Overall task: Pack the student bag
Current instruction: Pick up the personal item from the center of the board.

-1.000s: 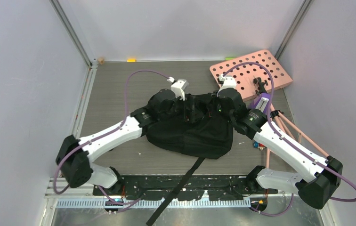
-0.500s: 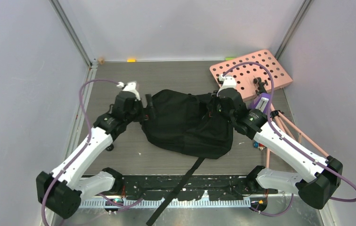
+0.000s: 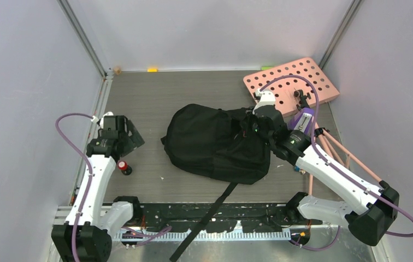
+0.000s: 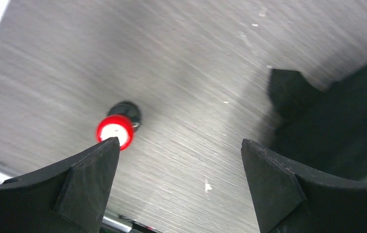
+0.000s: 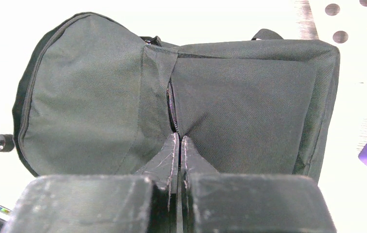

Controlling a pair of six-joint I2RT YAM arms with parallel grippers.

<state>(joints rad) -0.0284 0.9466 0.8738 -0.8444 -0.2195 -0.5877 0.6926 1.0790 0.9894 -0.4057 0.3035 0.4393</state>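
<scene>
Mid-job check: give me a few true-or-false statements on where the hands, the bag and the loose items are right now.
1. The left hand is open and empty. True.
2. The right hand is open above the bag. False: it is shut, pinching the bag's fabric by the zip.
3. The red-capped item is in the bag. False: it lies on the table, left of the bag, near the left hand.
4. The pink board is at the far right corner. True.

No text, label, brand, number or sign can be read on anything in these views.
</scene>
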